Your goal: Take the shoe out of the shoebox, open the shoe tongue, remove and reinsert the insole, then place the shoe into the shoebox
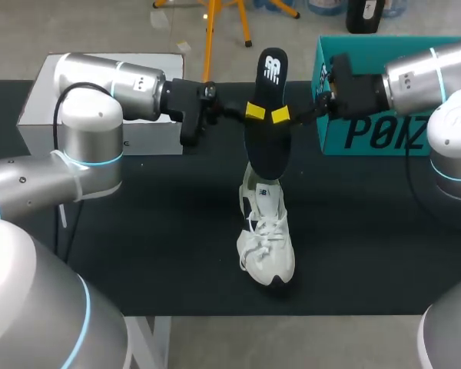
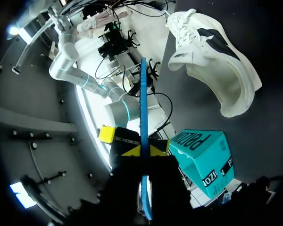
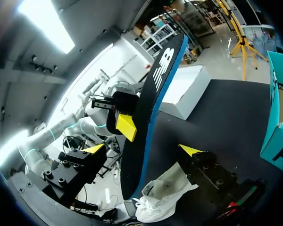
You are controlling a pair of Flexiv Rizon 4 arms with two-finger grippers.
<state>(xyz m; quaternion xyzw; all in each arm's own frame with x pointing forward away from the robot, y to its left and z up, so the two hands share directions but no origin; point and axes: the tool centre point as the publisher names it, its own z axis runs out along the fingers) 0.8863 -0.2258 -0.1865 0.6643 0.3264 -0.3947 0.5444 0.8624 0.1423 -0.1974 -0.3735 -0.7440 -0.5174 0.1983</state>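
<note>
Bare table [image 1: 138,254] lies open to the left and right of the shoe [image 1: 266,246], which stands mid-table toward the near edge. Above it the upright insole [image 1: 267,115] blocks the middle. The left gripper [image 2: 144,150] is clamped on it, and the right gripper [image 3: 142,149] is spread wide around it. A white box [image 1: 38,108] fills the far left corner, and the teal shoebox [image 1: 369,131] fills the far right.
</note>
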